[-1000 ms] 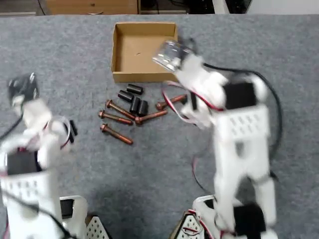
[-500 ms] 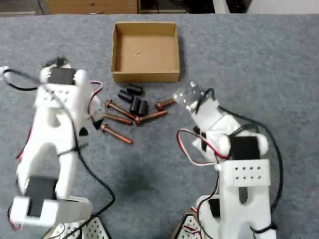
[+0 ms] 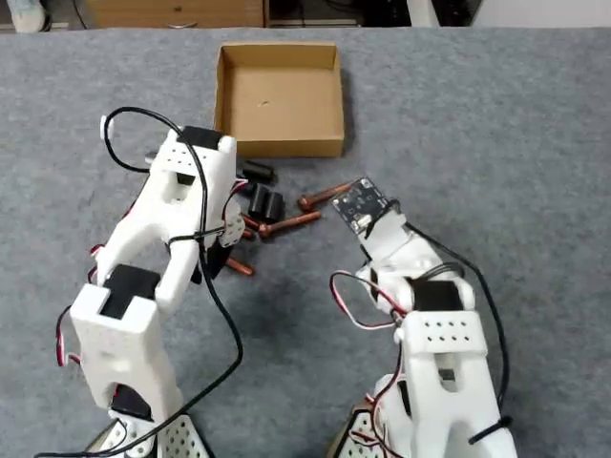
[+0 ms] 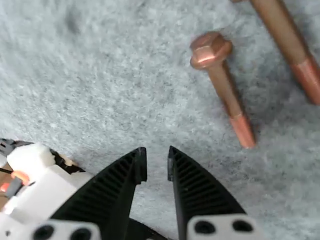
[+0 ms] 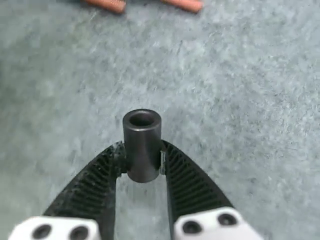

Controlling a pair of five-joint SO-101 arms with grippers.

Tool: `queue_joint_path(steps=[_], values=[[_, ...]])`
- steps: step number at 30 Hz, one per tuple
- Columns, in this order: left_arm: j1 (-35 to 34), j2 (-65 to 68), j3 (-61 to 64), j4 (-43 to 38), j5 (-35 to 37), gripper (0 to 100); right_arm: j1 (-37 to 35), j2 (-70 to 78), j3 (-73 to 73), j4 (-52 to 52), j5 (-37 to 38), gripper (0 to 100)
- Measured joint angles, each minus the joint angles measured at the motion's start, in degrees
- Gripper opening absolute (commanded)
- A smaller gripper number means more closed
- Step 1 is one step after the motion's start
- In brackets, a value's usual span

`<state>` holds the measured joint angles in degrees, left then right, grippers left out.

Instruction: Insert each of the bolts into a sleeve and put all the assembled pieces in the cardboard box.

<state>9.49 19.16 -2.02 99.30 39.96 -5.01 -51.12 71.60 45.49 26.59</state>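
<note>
At the far side of the grey carpet-covered counter sits the shallow brown cardboard box with its top open, and its floor is plain bare cardboard. Right in front of it is the loose pile: short black cylindrical sleeves and long copper-coloured hex-head bolts, all lying on the counter outside the box.

The left arm leans over the left part of that pile and hides some of it. The left end effector hangs low over the grey surface, its black ribbed fingers parted just a crack with nothing between them. One copper bolt lies just past the tips, and a second one lies beside it.

The right end effector is pinching a single black sleeve between its fingertips. The open bore faces the wrist camera and the sleeve is held up off the counter, with a couple of bolt ends showing farther off.
</note>
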Motion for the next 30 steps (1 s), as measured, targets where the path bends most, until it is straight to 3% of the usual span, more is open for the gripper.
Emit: queue_joint_path(steps=[9, 18, 30], values=[[0.09, -7.30, 3.87, -8.44, 6.86, 9, 0.00, 0.00, 8.79, -12.84, -2.64, 0.2], [0.09, -5.98, 12.92, -22.86, 12.40, 9, 0.00, 0.00, 8.79, -14.51, -2.64, 0.2], [-3.78, 0.88, 12.22, -26.81, 16.18, 9, 0.00, 0.00, 8.79, -14.51, -2.64, 0.2]])
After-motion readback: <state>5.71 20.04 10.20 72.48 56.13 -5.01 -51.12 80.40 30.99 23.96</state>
